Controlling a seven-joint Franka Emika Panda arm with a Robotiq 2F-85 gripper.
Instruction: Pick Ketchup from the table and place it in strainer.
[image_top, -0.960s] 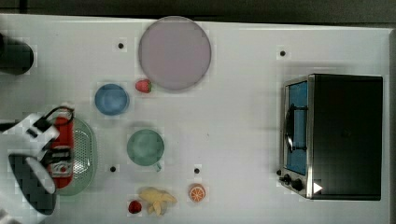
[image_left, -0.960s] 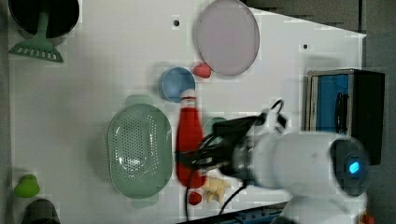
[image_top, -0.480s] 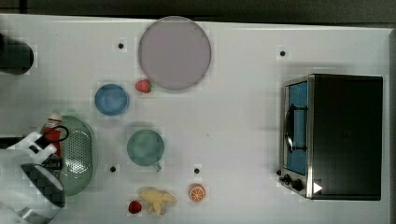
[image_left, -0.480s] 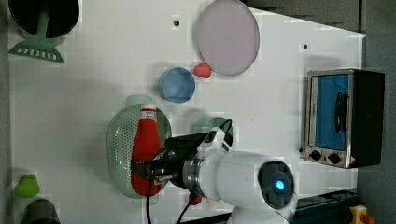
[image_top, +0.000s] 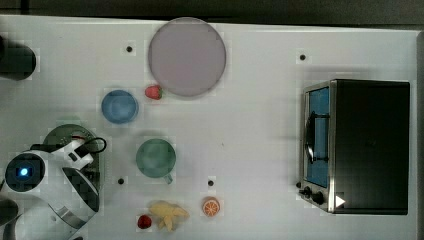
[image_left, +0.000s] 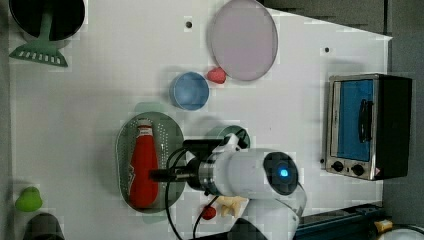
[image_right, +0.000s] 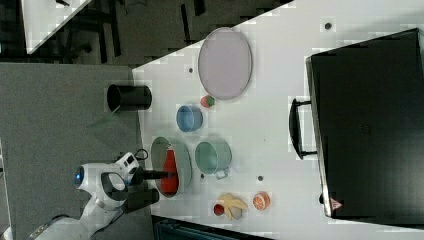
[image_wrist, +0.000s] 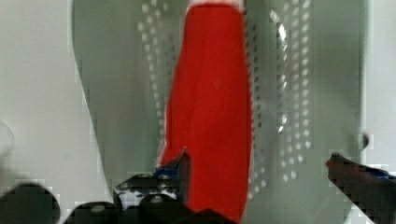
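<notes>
- Red plastic ketchup bottle (image_left: 143, 167) with a white cap, we see, lies flat inside the pale-green oval perforated strainer (image_left: 121, 150) on the white surface (image_left: 100, 90).
- Our gripper (image_wrist: 261, 177) hovers above it, jaws spread wide, holding nothing.

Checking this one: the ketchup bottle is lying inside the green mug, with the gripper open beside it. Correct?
Not quite. The ketchup bottle lies inside the pale-green strainer, not the mug, as the left view shows. The gripper is indeed open beside it.

Glossy perforated plastic strainer (image_wrist: 299, 84), smooth red plastic Ketchup (image_wrist: 212, 107), brushed-metal oven (image_left: 367, 125)
</notes>
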